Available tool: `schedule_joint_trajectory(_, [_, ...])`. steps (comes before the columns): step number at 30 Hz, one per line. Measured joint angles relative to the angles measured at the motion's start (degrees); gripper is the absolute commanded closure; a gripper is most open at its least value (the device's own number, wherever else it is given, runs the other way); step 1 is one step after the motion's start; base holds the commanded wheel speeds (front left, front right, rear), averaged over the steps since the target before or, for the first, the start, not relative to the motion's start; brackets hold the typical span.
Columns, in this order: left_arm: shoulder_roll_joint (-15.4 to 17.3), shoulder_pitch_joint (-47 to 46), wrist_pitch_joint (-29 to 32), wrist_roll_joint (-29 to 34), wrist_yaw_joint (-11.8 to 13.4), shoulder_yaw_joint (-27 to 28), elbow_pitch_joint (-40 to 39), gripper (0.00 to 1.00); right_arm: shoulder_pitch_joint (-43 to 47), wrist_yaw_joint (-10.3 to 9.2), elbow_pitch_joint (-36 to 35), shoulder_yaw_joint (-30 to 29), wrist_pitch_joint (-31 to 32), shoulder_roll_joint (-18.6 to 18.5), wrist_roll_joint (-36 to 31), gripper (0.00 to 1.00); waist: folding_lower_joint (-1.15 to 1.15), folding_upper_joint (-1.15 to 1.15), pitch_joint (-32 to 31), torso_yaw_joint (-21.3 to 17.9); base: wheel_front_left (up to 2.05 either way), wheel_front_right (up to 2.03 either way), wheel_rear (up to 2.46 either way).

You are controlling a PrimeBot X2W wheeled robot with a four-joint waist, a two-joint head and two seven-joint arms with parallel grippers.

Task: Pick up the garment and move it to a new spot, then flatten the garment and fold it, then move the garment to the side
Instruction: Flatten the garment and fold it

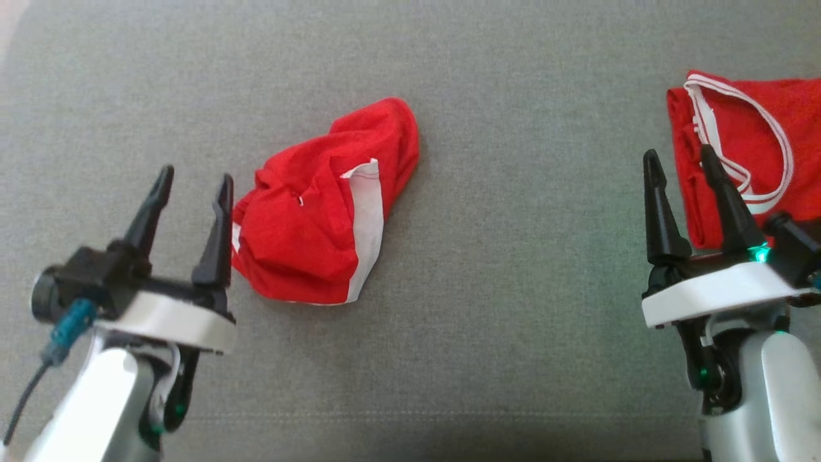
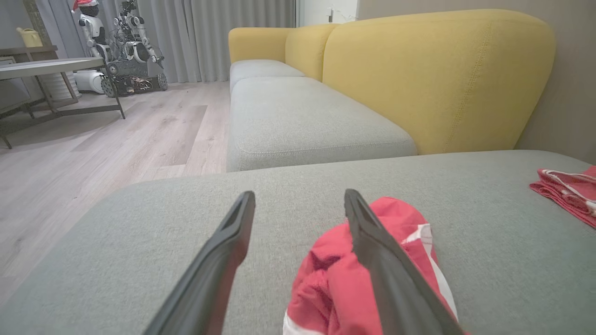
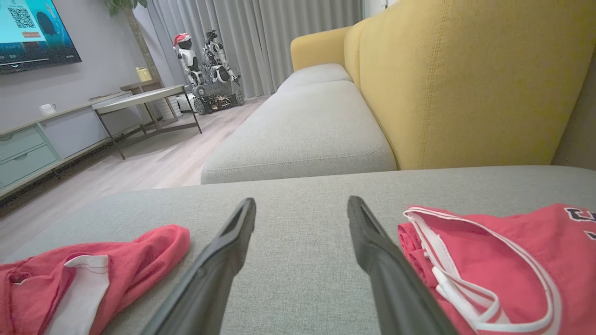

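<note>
Soft, light and floppy by the look of it, the crumpled garment lies on the sofa just right of the wide, empty left fingers, the right fingers wide too; a pinch at its white hem should hold

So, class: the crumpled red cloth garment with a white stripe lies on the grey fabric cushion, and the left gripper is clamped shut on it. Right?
No: the left gripper stands open beside the crumpled red cloth garment with a white stripe, nothing between its fingers, as the left wrist view shows. The garment does lie on the grey fabric cushion.
</note>
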Motion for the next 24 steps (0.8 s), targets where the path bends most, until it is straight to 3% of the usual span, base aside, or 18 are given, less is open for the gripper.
schedule_joint_trajectory(16, [0.1,4.4,0.0,0.4,-0.1,0.0,-1.4,0.00,2.5,0.00,-1.0,0.4,1.8,0.0,-0.8,0.00,0.00,0.00,-2.5,0.6,0.00,0.00,0.00])
schedule_joint_trajectory(24, [-1.1,3.6,0.0,0.4,-0.2,-0.1,-1.9,0.00,0.9,0.00,1.3,4.2,3.6,0.0,-2.9,0.00,0.00,0.00,-1.1,3.9,0.00,0.00,0.00])
